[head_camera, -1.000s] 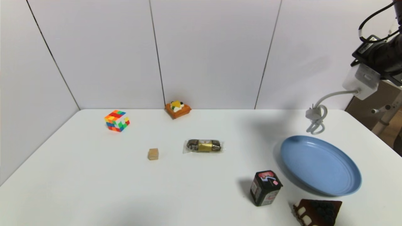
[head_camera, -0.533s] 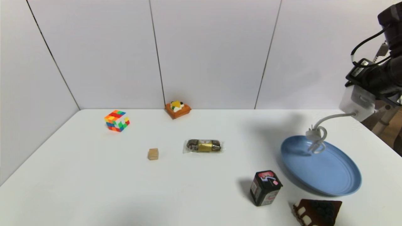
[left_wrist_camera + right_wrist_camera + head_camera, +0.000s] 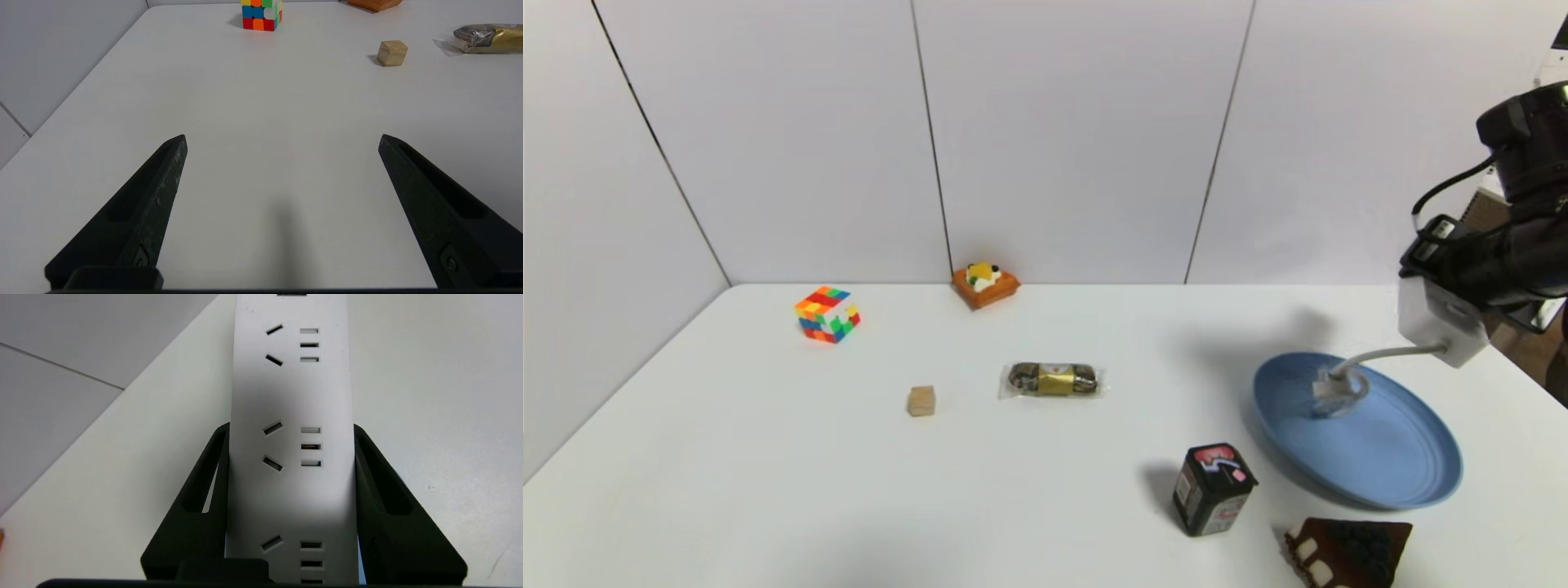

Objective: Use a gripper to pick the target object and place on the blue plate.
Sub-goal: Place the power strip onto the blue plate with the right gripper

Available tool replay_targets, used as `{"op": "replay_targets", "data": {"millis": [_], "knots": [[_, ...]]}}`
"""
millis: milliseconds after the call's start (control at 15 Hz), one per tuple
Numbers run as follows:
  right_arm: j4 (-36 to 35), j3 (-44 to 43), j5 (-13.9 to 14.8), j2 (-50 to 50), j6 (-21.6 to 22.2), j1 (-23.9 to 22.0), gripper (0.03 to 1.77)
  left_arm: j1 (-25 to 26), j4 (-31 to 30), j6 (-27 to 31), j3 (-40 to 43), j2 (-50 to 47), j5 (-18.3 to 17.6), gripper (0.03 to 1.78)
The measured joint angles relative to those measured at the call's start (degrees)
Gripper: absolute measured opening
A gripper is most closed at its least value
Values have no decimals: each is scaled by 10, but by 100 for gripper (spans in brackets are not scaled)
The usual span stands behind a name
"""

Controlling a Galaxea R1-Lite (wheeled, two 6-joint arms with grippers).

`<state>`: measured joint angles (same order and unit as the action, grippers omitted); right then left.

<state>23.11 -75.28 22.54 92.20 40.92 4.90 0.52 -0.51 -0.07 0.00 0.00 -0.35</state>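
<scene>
- White plastic fills your right gripper: its two black fingers are clamped on the long sides of the power strip, socket face toward the wrist camera.
- From the head view, your right gripper hangs in the air at the table's far right edge, with the strip's end sticking out below it.
- Just below and to the left of that gripper lies the blue plate. The strip's cord curves down from the strip's end, and its coiled plug sits over the plate's far side; you cannot tell whether it touches the plate.
- Nearer to you than the plate, well below the gripper, stands a black tin, with a slice of chocolate cake close beside the plate's near rim.
- Farther left of the gripper, well apart from the plate, lie a wrapped snack, a small wooden cube, a colourful puzzle cube and an orange toy cake at the back wall.
- Your left gripper is parked low over the white table with its fingers spread wide and nothing between them; the wooden cube and puzzle cube lie well ahead of it.
</scene>
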Motion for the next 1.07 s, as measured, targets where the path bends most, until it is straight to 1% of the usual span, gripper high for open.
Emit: {"op": "replay_targets", "data": {"millis": [200,467,667,867,1067], "knots": [[-13,63,-24,-16,-22,1,85,0,0,0,0,0,0,169],[-50,132,-38,-45,-39,4,85,0,0,0,0,0,0,169],[-92,197,-40,-64,-56,9,85,0,0,0,0,0,0,169],[-151,273,-43,-82,-77,16,85,0,0,0,0,0,0,169],[-239,342,-43,-90,-93,29,85,0,0,0,0,0,0,169]]}}
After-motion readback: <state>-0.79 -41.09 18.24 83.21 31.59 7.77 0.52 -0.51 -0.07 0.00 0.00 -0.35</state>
